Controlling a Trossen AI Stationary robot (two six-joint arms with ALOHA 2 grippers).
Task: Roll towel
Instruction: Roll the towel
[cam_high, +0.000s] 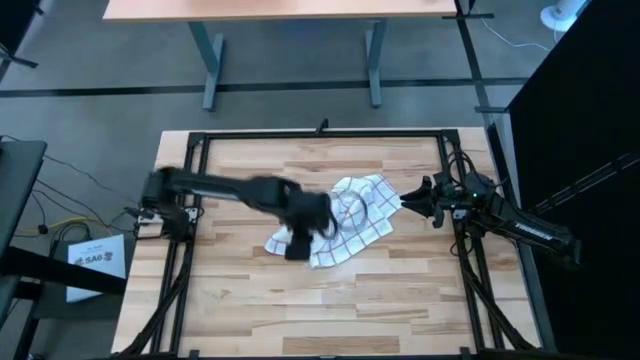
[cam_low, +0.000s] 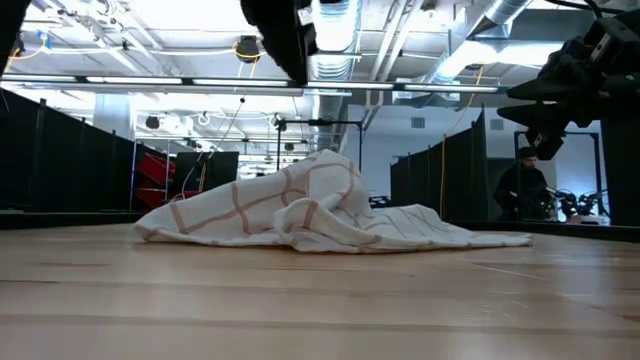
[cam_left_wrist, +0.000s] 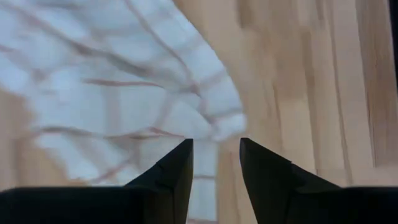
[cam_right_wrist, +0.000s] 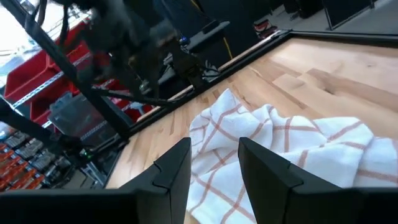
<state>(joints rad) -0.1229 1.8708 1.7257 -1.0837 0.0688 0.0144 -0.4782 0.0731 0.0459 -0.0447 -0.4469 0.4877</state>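
The towel (cam_high: 350, 222) lies crumpled in a loose heap near the middle of the wooden table (cam_high: 250, 310), a little toward the right side. It is not rolled; from table height it shows as a rumpled mound (cam_low: 310, 215), highest near its middle, with thin flaps trailing out flat on both sides. Its reddish-brown grid lines run every which way over the folds.

The left arm reaches out from its base at the table's left edge across to the cloth, and the left gripper (cam_high: 298, 243) hangs over the towel's left corner. In its own wrist view the two dark fingers (cam_left_wrist: 168, 177) stand apart with a clear gap between them, nothing caught there, and the towel's edge and bare wood lie beneath (cam_left_wrist: 124, 99). The picture there is smeared, so I cannot tell whether the tips touch the fabric.

The right arm sits at the table's right edge, its right gripper (cam_high: 412, 200) pointing toward the towel's right side, just beside it but raised above the table. Its fingers (cam_right_wrist: 264, 165) are likewise spread, empty, with the bunched cloth (cam_right_wrist: 280, 146) in front of them.

Beyond the table, a person (cam_low: 520, 190) in dark clothes stands far back in the room.
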